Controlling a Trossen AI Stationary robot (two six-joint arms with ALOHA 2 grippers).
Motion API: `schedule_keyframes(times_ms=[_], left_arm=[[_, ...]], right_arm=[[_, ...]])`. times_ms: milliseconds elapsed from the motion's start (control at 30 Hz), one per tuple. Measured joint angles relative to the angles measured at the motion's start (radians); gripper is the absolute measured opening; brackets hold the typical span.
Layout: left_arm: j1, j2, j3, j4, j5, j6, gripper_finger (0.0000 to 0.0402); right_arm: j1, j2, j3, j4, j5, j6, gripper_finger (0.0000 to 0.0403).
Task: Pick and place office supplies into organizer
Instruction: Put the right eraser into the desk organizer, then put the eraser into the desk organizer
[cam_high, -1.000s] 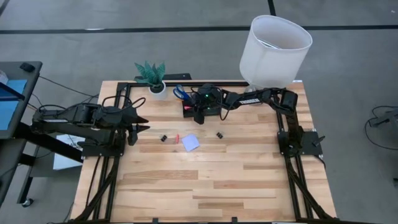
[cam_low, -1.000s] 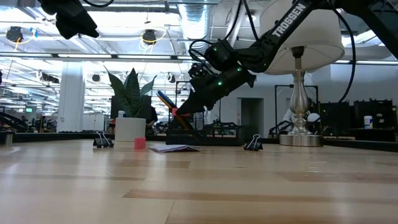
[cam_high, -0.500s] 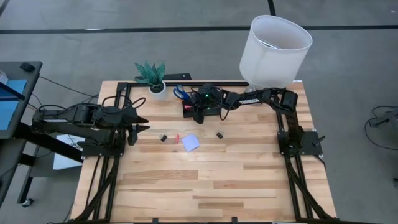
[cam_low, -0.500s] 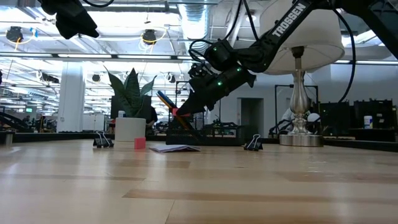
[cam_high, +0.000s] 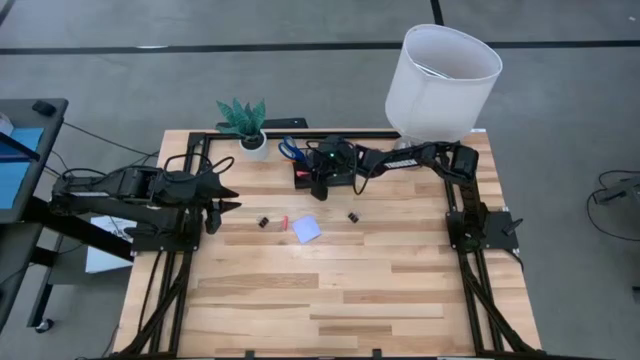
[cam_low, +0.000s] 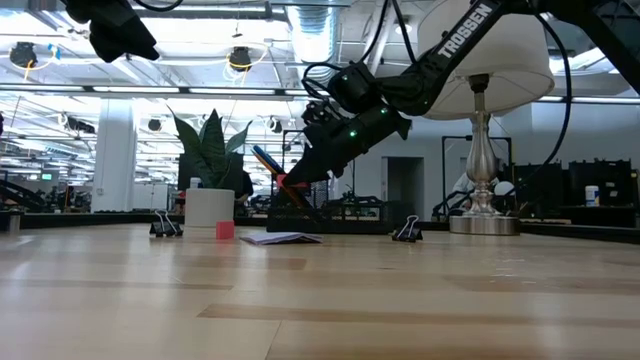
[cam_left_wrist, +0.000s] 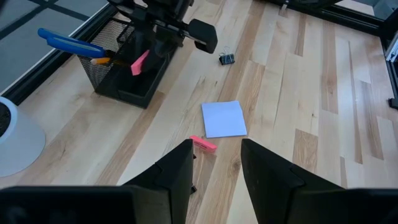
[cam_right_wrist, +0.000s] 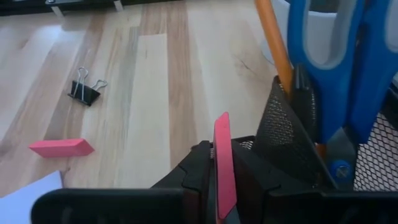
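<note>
Right hand (cam_right_wrist: 219, 186) pinches an upright pink eraser (cam_right_wrist: 222, 163) over the organizer (cam_right_wrist: 292, 146); scissors (cam_right_wrist: 345, 62) and pencil (cam_right_wrist: 273, 37) stand just beyond. Farther off on the table (cam_right_wrist: 149, 81): second eraser (cam_right_wrist: 61, 147), clip (cam_right_wrist: 86, 92). Left hand (cam_left_wrist: 214, 171) spread, well apart.

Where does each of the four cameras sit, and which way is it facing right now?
High: overhead, straight down on the table; both arms show.
Low: table height, level across; right arm reaches over the organizer.
Left wrist: behind the left pincer, facing the note pad.
Right wrist: behind the right pincer, shut on a pink eraser beside the scissors.
Shared: both wrist views show the second eraser and the organizer.
</note>
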Motion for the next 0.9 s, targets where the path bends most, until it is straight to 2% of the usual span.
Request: schedule_keyframes(times_ms=[900], left_arm=[[0.000, 0.000, 0.000, 0.000, 0.000, 0.000, 0.0126]], right_arm=[[0.000, 0.000, 0.000, -0.019, 0.030, -0.017, 0.0052]])
